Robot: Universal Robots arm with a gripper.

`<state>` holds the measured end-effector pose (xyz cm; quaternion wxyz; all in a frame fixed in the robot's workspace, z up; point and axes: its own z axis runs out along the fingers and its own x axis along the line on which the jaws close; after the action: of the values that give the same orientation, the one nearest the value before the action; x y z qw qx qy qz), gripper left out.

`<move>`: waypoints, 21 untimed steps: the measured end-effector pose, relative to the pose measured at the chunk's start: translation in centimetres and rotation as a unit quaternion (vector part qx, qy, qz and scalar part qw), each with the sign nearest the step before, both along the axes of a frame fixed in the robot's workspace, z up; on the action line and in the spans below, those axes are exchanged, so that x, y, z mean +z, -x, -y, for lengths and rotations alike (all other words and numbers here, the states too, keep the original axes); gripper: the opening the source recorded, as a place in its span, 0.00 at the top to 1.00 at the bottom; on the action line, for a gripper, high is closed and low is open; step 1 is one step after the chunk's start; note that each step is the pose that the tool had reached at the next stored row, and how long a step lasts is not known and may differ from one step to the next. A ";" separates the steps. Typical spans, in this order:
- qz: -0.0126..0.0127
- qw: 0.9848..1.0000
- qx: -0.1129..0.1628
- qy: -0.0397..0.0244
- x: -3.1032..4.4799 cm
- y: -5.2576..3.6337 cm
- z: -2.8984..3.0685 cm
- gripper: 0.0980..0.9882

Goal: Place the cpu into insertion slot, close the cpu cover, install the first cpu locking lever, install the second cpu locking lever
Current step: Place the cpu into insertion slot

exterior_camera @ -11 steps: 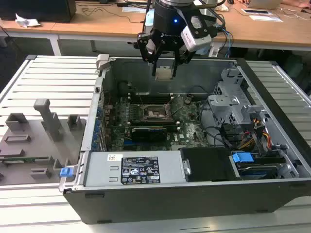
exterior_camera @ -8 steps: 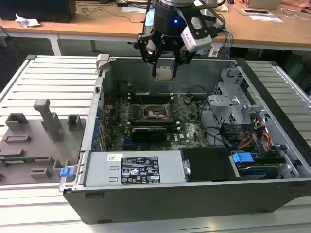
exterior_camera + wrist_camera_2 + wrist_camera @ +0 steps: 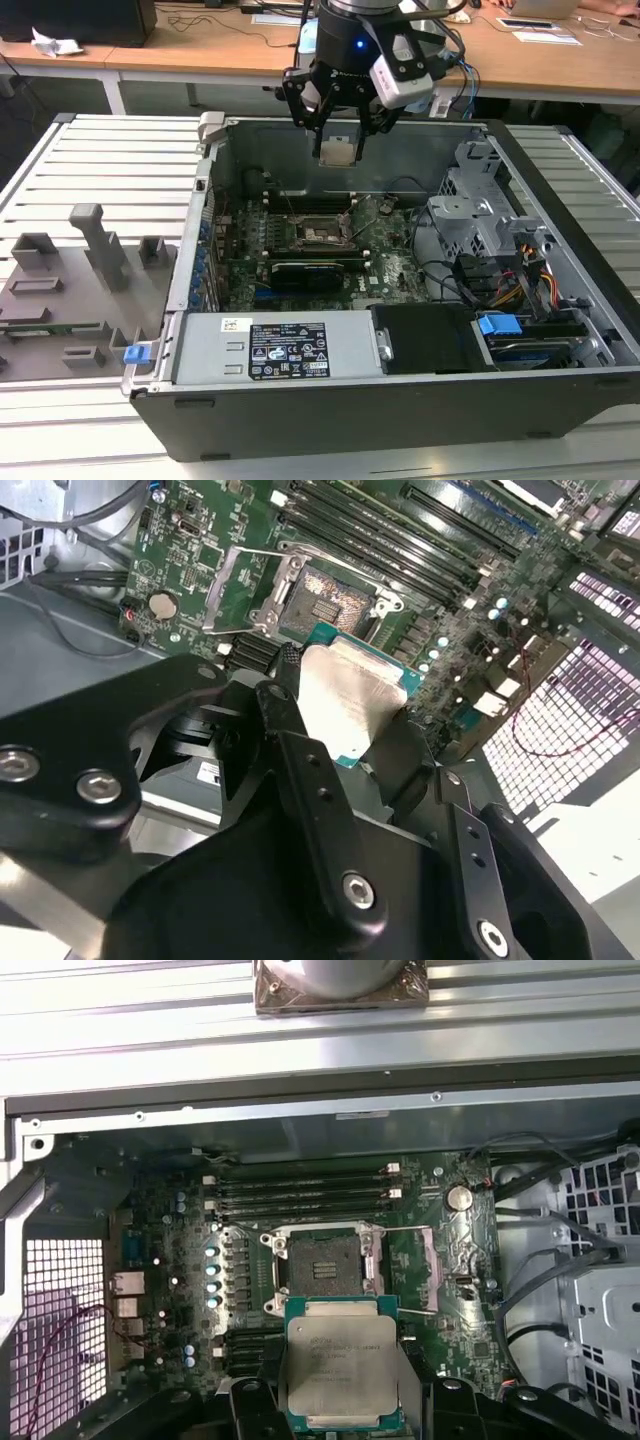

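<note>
the cpu (image 3: 338,1365): gripped flat, silver lid up, hanging over the open case in the upper middle of the exterior view (image 3: 337,151). It is well above the board and not seated yet.

tool (image 3: 338,140): closed on the cpu, its black fingers (image 3: 285,735) pressing two opposite edges. I judge the edge grip is meant to keep the chip level and its underside untouched.

insertion slot (image 3: 322,1270): empty, with its field of contacts exposed, at the centre of the exterior view (image 3: 322,233). In the first wrist view the cpu sits just beside it, nearly squared to its outline. That suits a straight descent, I'd say.

cpu cover (image 3: 275,592): swung up off the slot, standing tilted on the side nearest the coin cell (image 3: 161,605), which leaves the opening free for the chip.

motherboard (image 3: 390,262): lying flat on the case floor, so the slot faces up towards the tool.

case (image 3: 300,420): on its side with the panel off, resting on the slatted metal surface (image 3: 110,160). A grey fixture tray (image 3: 60,290) sits right beside it at the exterior view's left.

progress: by my reading the first step is under way, with cover and levers already open.
</note>
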<state>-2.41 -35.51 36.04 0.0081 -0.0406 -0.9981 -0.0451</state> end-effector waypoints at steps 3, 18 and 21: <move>0.000 1.000 -0.012 0.000 0.00 0.01 0.00 0.52; 0.000 0.997 -0.072 0.000 -0.05 0.06 0.00 0.52; 0.000 0.997 -0.080 0.000 -0.05 0.07 0.00 0.52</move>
<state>-2.48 -35.51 35.99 0.0046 -0.1205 -0.9917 -0.0455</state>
